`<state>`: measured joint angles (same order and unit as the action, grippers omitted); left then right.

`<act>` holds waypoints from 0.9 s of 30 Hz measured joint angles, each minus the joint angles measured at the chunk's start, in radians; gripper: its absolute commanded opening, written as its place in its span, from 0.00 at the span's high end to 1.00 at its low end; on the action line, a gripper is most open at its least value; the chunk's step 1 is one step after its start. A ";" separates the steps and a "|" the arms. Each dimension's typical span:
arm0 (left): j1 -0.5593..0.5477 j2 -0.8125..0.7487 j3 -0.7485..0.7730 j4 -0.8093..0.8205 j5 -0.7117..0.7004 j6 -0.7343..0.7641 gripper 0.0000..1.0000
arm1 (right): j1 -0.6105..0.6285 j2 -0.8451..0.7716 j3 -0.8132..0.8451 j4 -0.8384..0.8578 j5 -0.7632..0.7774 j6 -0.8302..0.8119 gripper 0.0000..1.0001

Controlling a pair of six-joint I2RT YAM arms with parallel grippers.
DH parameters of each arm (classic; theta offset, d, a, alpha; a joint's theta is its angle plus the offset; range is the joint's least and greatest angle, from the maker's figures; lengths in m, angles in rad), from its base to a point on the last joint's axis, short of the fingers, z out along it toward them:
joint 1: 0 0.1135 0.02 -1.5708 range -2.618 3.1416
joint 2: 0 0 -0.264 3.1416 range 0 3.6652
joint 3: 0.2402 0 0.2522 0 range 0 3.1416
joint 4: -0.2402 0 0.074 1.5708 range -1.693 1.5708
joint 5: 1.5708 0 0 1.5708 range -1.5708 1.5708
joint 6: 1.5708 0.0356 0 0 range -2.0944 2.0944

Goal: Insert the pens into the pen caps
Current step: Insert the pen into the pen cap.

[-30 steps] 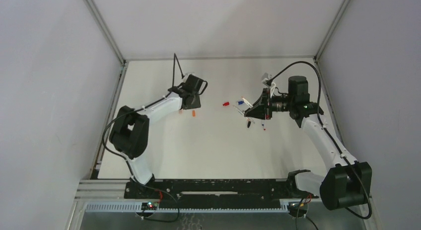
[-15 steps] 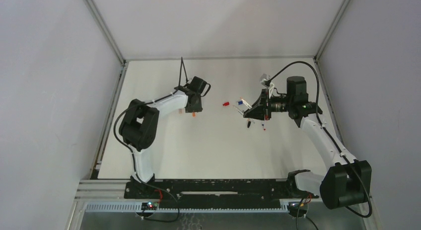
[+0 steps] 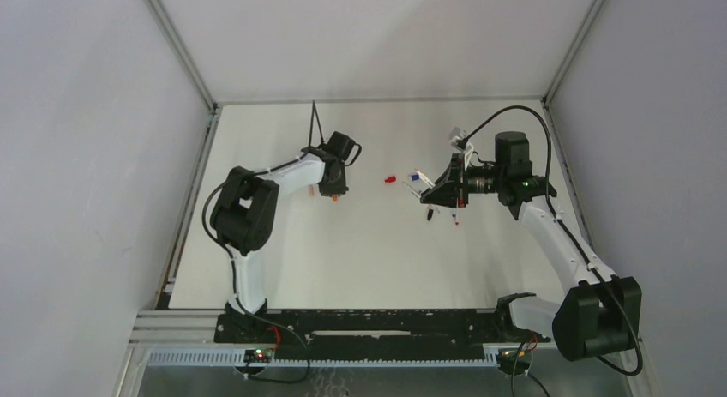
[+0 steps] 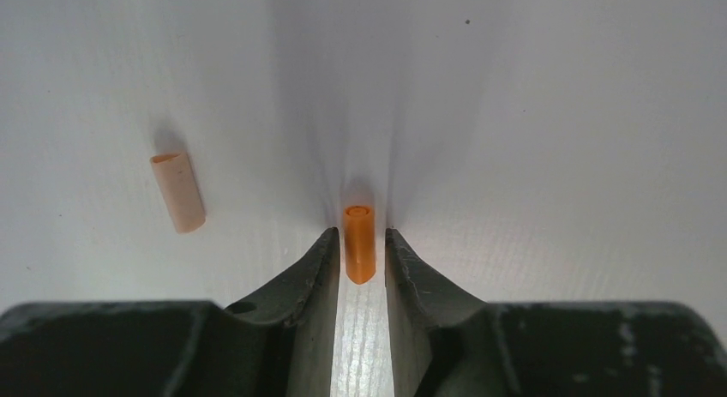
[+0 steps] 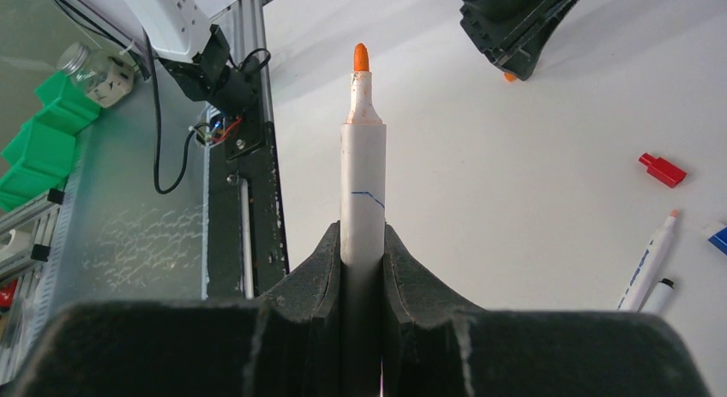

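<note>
Orange cap [image 4: 359,243] lies between the jaws of the left gripper [image 4: 360,236], near their tips. They stand narrowly apart around it; whether they actually pinch it is hard to tell. The right gripper [image 5: 362,238] is closed tight on an orange-tipped pen [image 5: 363,148], its barrel and tip jutting straight out ahead.

CHANGE LOG | left end effector [image 4: 359,232] | lowered onto orange pen cap [image 4: 359,248], previously clear of it | jaws narrowed, now flanking cap on both sides, slim gaps remaining | left elbow drawn inward, away from side wall
</note>
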<state>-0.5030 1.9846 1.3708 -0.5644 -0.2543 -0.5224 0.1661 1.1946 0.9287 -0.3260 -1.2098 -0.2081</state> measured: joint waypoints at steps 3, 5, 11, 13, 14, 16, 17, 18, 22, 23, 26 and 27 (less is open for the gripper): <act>0.005 0.003 0.000 -0.003 0.004 0.000 0.75 | 0.000 0.000 0.000 0.000 -0.001 0.000 1.00; 0.008 0.005 0.000 -0.003 0.008 0.001 0.80 | 0.000 0.000 0.000 -0.002 -0.002 0.000 1.00; 0.008 0.000 -0.006 -0.002 0.033 0.008 0.85 | 0.000 0.000 0.000 -0.006 -0.003 -0.004 1.00; 0.008 -0.020 -0.036 0.008 0.040 0.008 0.86 | 0.000 0.000 0.000 -0.006 -0.003 -0.005 1.00; 0.008 -0.033 -0.054 0.010 0.045 0.008 0.86 | 0.000 0.000 0.000 -0.007 -0.003 -0.006 1.00; 0.004 -0.067 -0.098 0.009 0.050 0.008 0.86 | 0.000 0.000 0.000 -0.007 -0.003 -0.007 1.00; 0.002 -0.086 -0.124 0.007 0.050 0.008 0.85 | 0.000 0.000 0.000 -0.007 -0.003 -0.007 1.00; -0.003 -0.103 -0.147 0.002 0.051 0.008 0.85 | 0.000 0.000 0.000 -0.007 -0.003 -0.007 1.00; -0.027 -0.140 -0.195 -0.011 0.048 0.010 0.78 | 0.001 0.000 0.000 -0.007 -0.003 -0.008 1.00; -0.032 -0.141 -0.196 -0.014 0.048 0.013 0.75 | 0.002 0.000 0.000 -0.007 -0.003 -0.008 1.00; -0.038 -0.140 -0.196 -0.019 0.048 0.027 0.64 | 0.006 0.001 0.000 -0.007 -0.003 -0.009 1.00; -0.038 -0.138 -0.194 -0.024 0.048 0.033 0.60 | 0.006 0.001 0.000 -0.007 -0.003 -0.010 1.00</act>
<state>-0.5411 1.8462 1.1767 -0.5880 -0.2062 -0.4892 0.1722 1.1954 0.9291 -0.3328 -1.2129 -0.2184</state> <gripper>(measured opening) 0.314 0.217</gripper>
